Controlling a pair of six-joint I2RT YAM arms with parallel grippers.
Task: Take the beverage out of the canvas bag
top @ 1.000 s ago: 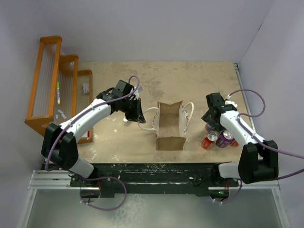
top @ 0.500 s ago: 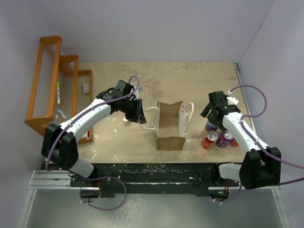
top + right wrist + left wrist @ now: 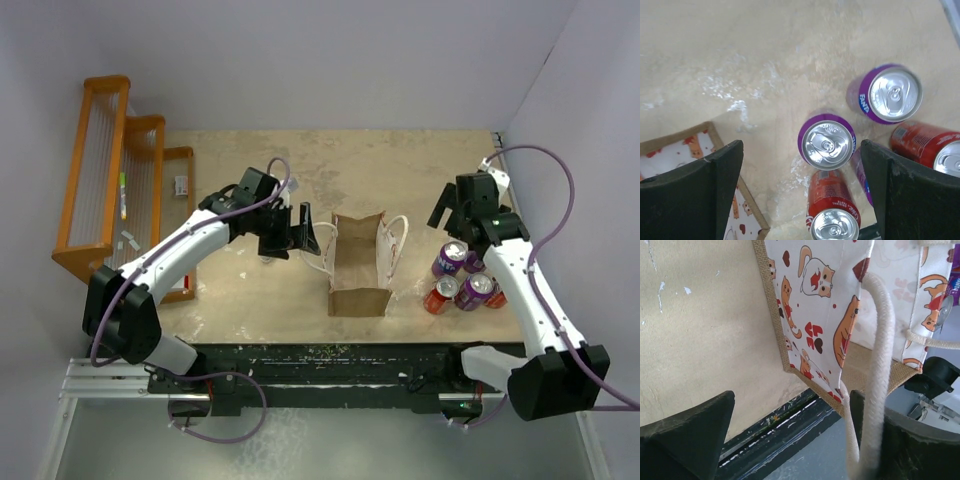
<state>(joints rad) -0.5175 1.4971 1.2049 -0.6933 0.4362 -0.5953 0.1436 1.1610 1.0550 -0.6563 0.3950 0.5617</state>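
The canvas bag stands open in the middle of the table, tan-brown with a white cat-print face. Only brown lining shows in its mouth from above. My left gripper is open at the bag's left side, and the white cord handle drapes against its right finger. Several beverage cans stand right of the bag: three purple cans and two red cans. My right gripper hangs open above them, holding nothing.
An orange wooden rack stands at the far left with small items on its steps. The right wall runs close behind the cans. The black base rail lies along the near table edge.
The left gripper opened and let go of the cord handle. The right gripper opened fully and drew up and away from the cans, leaving a purple can standing.
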